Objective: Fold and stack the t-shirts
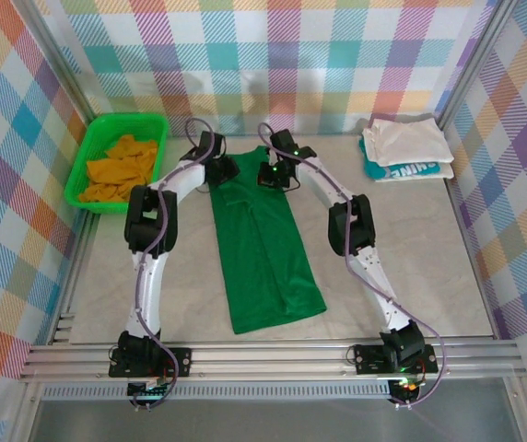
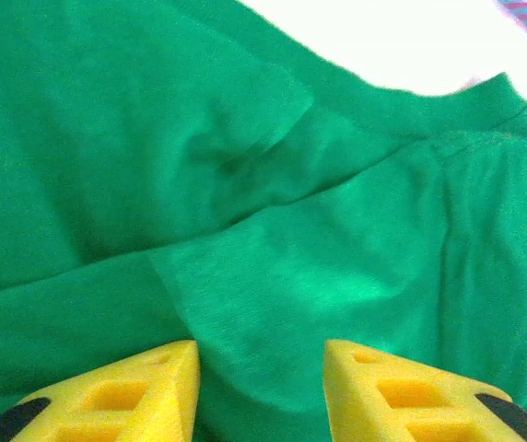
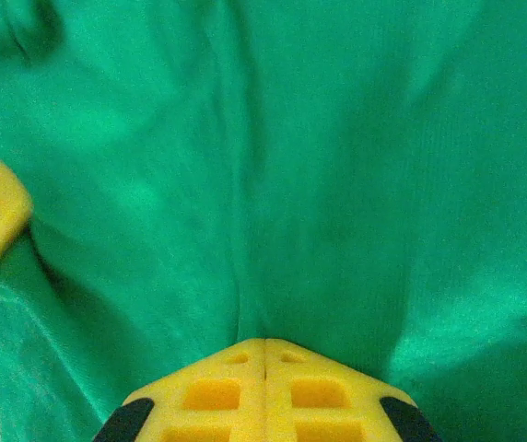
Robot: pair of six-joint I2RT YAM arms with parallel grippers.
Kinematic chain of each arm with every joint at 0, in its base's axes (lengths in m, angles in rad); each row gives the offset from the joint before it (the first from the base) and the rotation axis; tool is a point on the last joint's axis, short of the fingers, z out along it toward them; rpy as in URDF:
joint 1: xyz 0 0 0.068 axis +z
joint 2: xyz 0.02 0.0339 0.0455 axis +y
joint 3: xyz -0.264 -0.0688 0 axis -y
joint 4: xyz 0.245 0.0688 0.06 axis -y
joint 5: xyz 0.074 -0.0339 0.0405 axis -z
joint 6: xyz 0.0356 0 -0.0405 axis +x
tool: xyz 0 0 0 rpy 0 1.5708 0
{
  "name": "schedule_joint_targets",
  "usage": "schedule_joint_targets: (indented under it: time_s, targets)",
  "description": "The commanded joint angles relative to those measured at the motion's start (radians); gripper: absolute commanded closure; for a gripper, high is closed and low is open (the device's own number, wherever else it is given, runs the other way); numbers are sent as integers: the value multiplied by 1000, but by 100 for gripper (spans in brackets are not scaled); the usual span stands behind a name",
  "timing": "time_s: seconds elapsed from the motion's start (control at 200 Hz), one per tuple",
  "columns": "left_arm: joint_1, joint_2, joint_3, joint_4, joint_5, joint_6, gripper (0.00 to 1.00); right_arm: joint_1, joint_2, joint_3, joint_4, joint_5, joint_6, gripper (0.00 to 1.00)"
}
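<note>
The left gripper (image 2: pixel 260 359) is holding its jaws partly apart, and a flat fold of the dark green t-shirt (image 1: pixel 268 249) is lying in the gap between the two pads. The right gripper (image 3: pixel 265 348) is keeping its jaws pressed tip to tip, pinching the same shirt where its creases are running into the tips. The shirt is lying on the table (image 1: pixel 411 267) just right of the green basket (image 1: pixel 125 118). It is folded into a long strip, with its collar end pointing to the far side and its hem toward the arm bases. Both grippers are working at the collar end, the left one nearer the basket.
</note>
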Motion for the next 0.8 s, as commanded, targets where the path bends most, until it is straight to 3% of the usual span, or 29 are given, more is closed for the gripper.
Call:
schedule_joint_targets:
  time_s: [0.0,0.135,0.19,0.555,0.665,0.795]
  targets:
    - [-21,137,187,-167,99,41,62,-35,-21,-88,27,-3,159,100]
    - [-72,342,572,-375,185,117,63,-106,-135,-327,123,42,271,100]
    - [-81,368,638,-409,194,124,63,-126,-189,-413,154,99,282,100]
    - [-85,-163,-10,-1,23,110,47,-170,-305,-621,211,146,290,100]
    - [-85,-231,-77,29,16,117,46,-170,-299,-614,216,124,277,100]
    - [-78,-150,2,-51,29,122,50,-171,-301,-613,234,103,257,100]
